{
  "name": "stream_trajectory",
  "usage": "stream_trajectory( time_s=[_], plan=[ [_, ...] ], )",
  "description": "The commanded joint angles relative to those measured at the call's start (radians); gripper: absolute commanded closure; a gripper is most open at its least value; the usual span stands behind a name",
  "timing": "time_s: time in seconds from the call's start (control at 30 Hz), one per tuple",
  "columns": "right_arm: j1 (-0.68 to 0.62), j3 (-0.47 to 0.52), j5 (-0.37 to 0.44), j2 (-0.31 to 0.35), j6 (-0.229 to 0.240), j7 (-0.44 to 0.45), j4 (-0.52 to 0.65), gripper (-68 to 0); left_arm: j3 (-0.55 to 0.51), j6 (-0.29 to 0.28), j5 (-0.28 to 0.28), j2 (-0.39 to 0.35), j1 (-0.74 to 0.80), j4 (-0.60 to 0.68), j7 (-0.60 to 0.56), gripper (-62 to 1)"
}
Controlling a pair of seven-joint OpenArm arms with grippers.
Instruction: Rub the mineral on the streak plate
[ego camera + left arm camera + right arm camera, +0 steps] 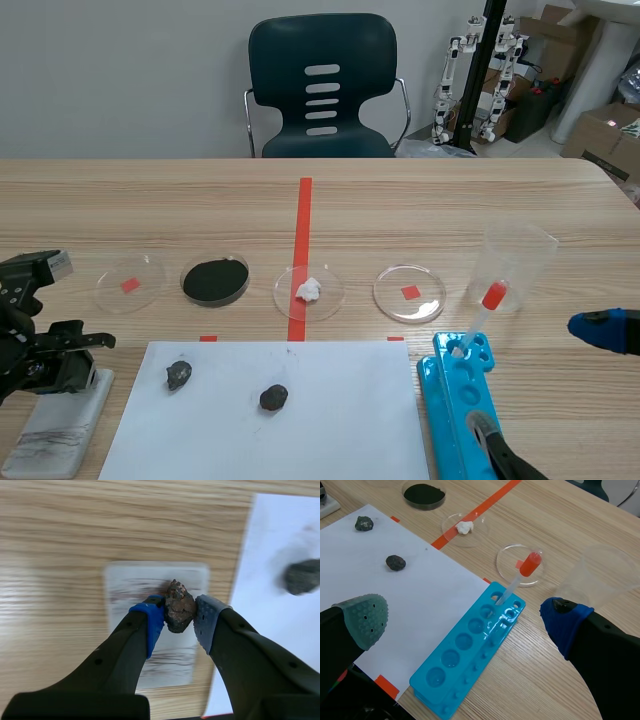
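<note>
In the left wrist view my left gripper [179, 619] is shut on a rough brown mineral [178, 606], which is pinched between a blue pad and a grey one. It hangs just over the white streak plate [131, 582], which carries faint grey streaks. In the scene view the left gripper [62, 358] stands above that plate [55, 432] at the table's near left corner. My right gripper [467, 622] is open and holds nothing, above the blue well tray [465, 655]; its blue pad [604, 330] shows at the scene's right edge and its grey one at the bottom edge.
Two dark rocks [179, 375] [274, 397] lie on a white paper sheet [330, 430]. Beyond it stand several petri dishes: one with black powder [215, 280], one with a white lump [308, 291]. A clear cup [515, 268] and a red-bulbed dropper [482, 315] stand at the right.
</note>
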Motion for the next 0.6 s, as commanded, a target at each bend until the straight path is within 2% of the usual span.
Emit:
stream_trajectory(
  time_s=[0.0, 0.07, 0.13, 0.2, 0.43, 0.5, 0.57],
  plan=[
    [0.011, 0.006, 0.011, 0.0, 0.001, 0.011, 0.005, -64.7, 0.0, -0.015, -0.035, 0.008, 0.002, 0.0, 0.004, -7.0],
    [0.011, 0.006, 0.011, 0.0, 0.001, 0.011, 0.005, -64.7, 0.0, -0.018, -0.053, 0.011, 0.002, 0.0, 0.001, -7.0],
    [0.011, 0.006, 0.011, 0.0, 0.001, 0.011, 0.005, -64.7, 0.0, -0.017, -0.046, 0.011, 0.002, 0.0, 0.0, -7.0],
    [0.011, 0.006, 0.011, 0.0, 0.001, 0.011, 0.005, -64.7, 0.0, -0.012, -0.001, 0.011, 0.002, 0.0, 0.001, -7.0],
    [0.011, 0.006, 0.011, 0.0, 0.001, 0.011, 0.005, -64.7, 0.0, 0.101, 0.206, 0.01, 0.002, 0.0, 0.017, -7.0],
    [0.011, 0.006, 0.011, 0.0, 0.001, 0.011, 0.005, -64.7, 0.0, 0.12, 0.242, 0.01, 0.002, 0.0, 0.019, -7.0],
    [0.011, 0.006, 0.011, 0.0, 0.001, 0.011, 0.005, -64.7, 0.0, 0.123, 0.251, 0.008, 0.002, 0.0, 0.02, -7.0]
  ],
)
